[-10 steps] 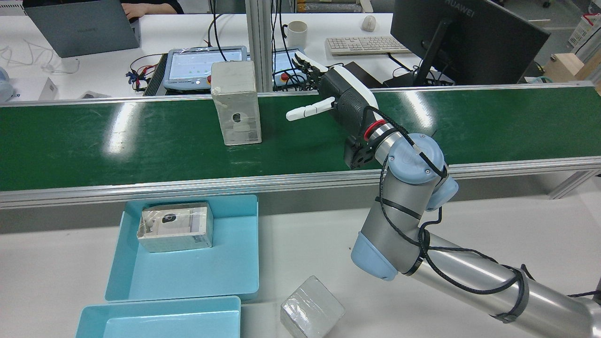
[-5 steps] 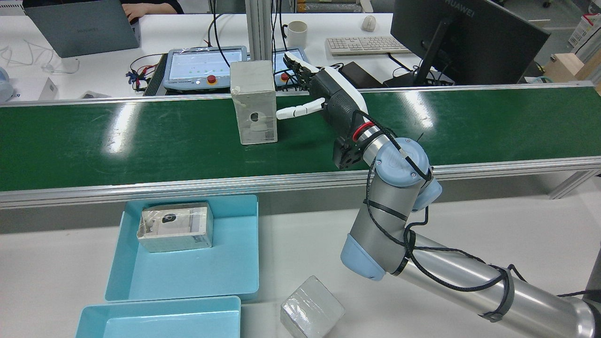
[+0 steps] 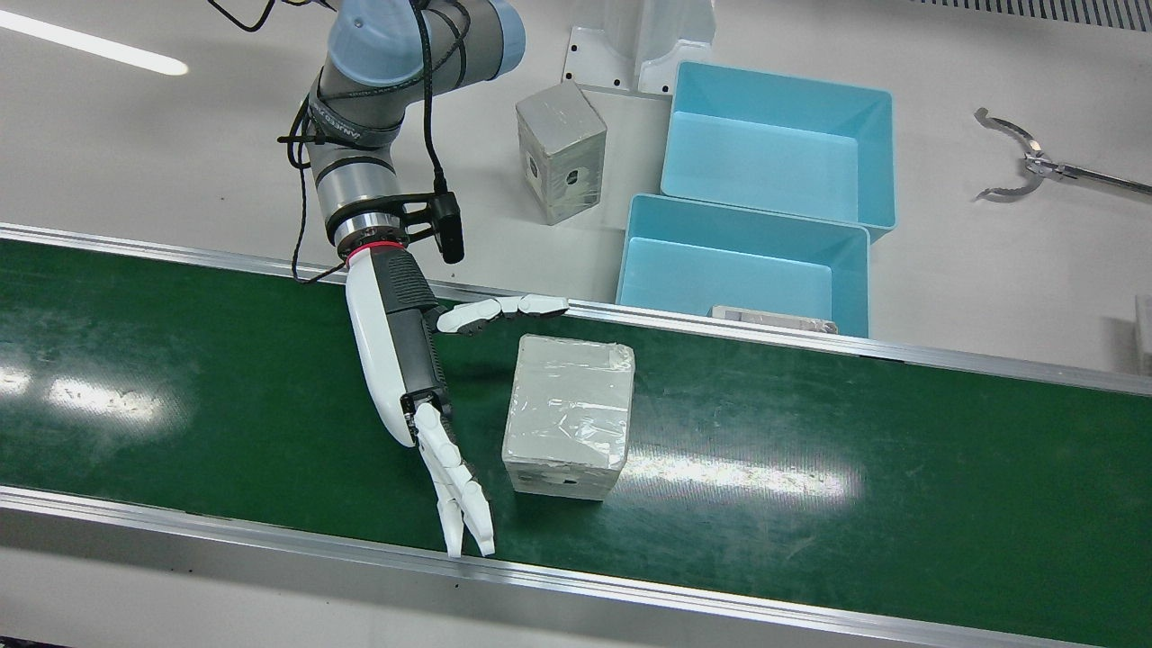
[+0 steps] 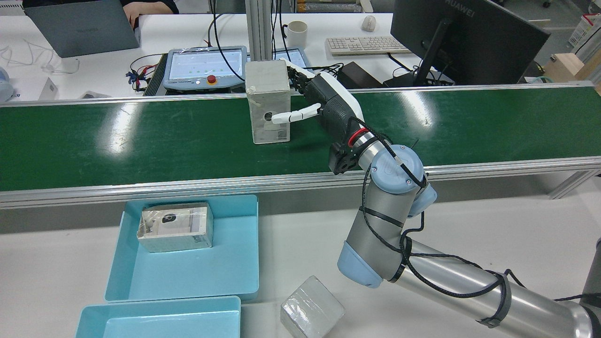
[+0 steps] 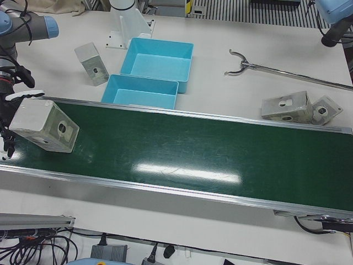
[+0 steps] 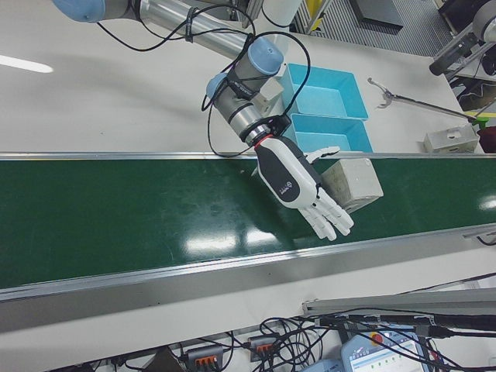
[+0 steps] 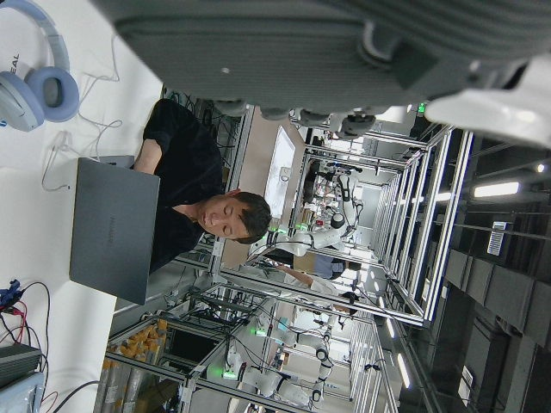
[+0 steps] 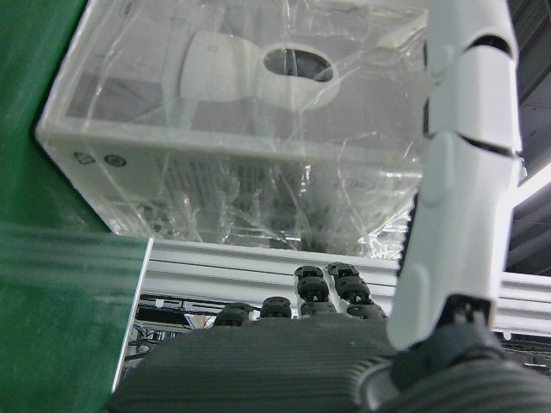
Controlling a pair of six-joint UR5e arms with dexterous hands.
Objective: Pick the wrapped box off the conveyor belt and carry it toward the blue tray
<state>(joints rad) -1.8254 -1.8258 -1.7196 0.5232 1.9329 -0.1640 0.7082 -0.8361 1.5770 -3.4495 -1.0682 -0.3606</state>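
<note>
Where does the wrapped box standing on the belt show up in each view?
Front view: wrapped box mid-belt, just right of the right hand.
Rear view: box at the belt's far edge, left of the hand.
Left-front view: box at the left edge.
Right-front view: box right of centre, behind the hand.
Left hand view: not in it.
Right hand view: box fills the top.
Shared landmark: the green belt.

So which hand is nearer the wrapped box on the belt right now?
Right. The right hand is open around the wrapped box on the conveyor belt, fingers on one side, not yet closed. The left hand shows only close up in its own view, away from the box, so its exact position cannot be told.
</note>
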